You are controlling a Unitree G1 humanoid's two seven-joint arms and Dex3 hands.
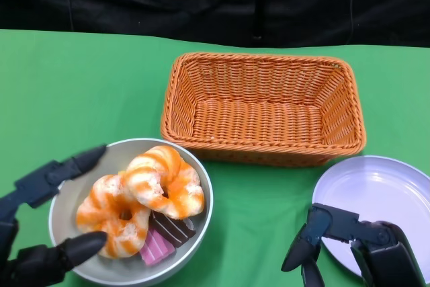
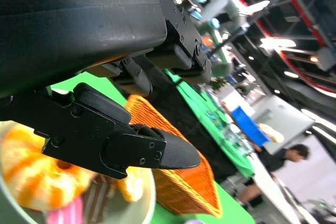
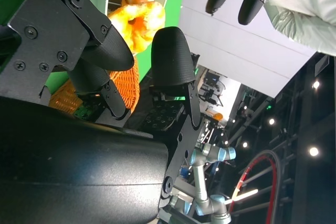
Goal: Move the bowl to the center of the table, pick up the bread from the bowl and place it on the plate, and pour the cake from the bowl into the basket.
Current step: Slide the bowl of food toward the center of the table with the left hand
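A smooth grey bowl (image 1: 195, 233) sits at the near left of a table covered in matte green cloth (image 1: 80, 92), holding two glossy ring-shaped breads (image 1: 164, 181) streaked orange and white. One bread leans on the other. Beside them lie two small cake slices: a dark brown one with pale stripes (image 1: 172, 228) and a pink one (image 1: 156, 246), both tucked against the bowl's near wall.

The robot's left hand (image 1: 47, 223), black and angular, brackets the bowl's left side. One pointed finger reaches over the far-left rim and another hovers over the near-left rim, clear of the lower bread. The fingers are spread apart, and the views do not show them gripping the bowl.

Beyond the bowl, just apart from it, stands a rectangular basket (image 1: 263, 107) of tightly woven orange wicker with sloping walls and a flat woven floor. To its near right lies a round, pale, shallow plate (image 1: 383, 186) with a smooth raised rim.

The right hand (image 1: 336, 243) rests at the plate's near-left edge, its ribbed black fingers apart and holding nothing. The right wrist view shows its rounded, textured fingertips (image 3: 170, 59) spread, with the basket's weave and the bread behind them.
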